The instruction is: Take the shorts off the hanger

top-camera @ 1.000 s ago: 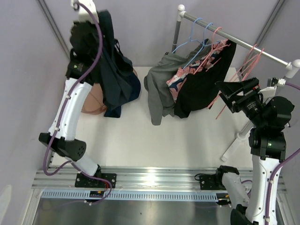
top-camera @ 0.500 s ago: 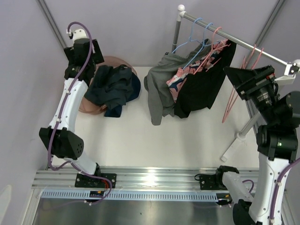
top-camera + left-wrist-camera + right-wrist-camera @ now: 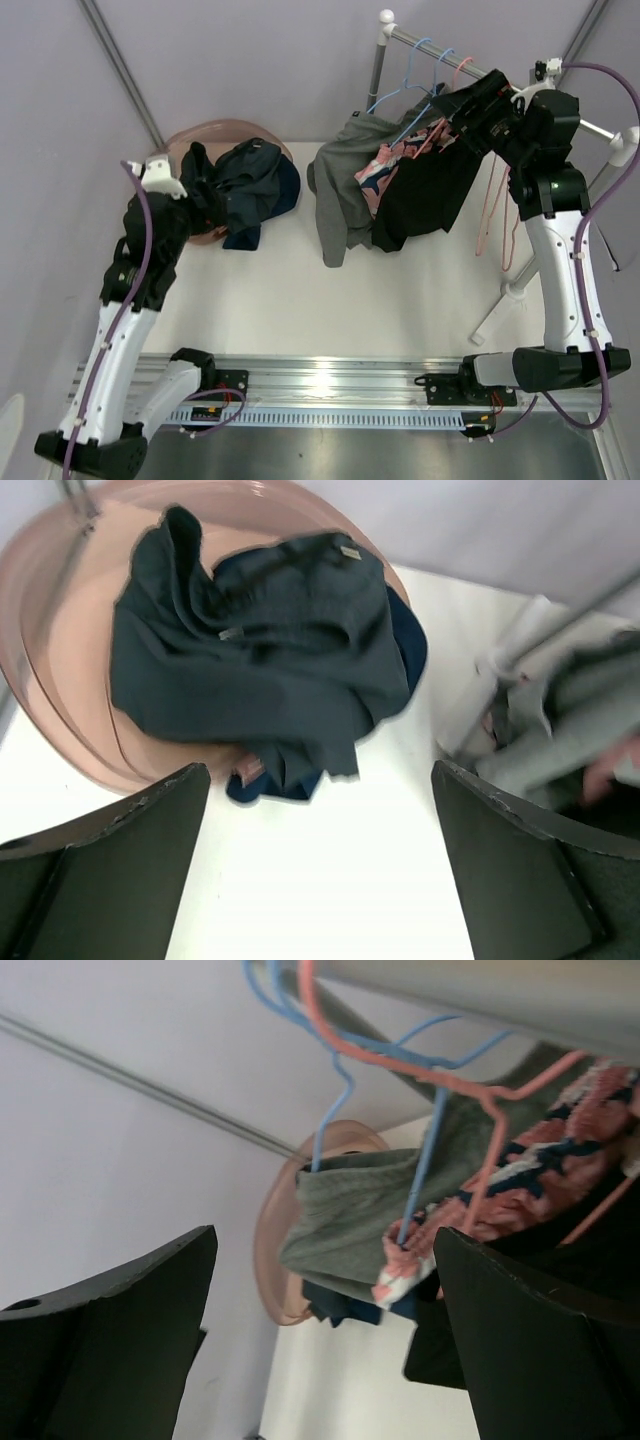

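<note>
The white table [image 3: 420, 300] carries a clothes rail [image 3: 450, 58] at its far right, and three of the shorts hang there, bunched close together. The black shorts [image 3: 430, 195] are the biggest mass and sit nearest the right arm. The grey shorts [image 3: 335, 185] drape at the far left, and the pink printed shorts [image 3: 385, 165] are squeezed between them. The navy shorts [image 3: 250, 180] lie heaped in the pink basin [image 3: 215, 135] at the far left, off any hanger. The right fingers [image 3: 110, 1330] are spread wide with nothing between them, up by the rail at the top of the black pair. The left fingers [image 3: 120, 860] are likewise apart and empty, poised above the table just short of the basin. The step in hand looks like taking the next garment. It would be wise to pinch only cloth, low on the black pair and clear of the blue hanger [image 3: 424, 1160] and pink hanger [image 3: 482, 1170]. A pull down and sideways along the hanger bar should then keep the wire hook from riding off the rail and stop the neighbouring pairs from dragging along.
</note>
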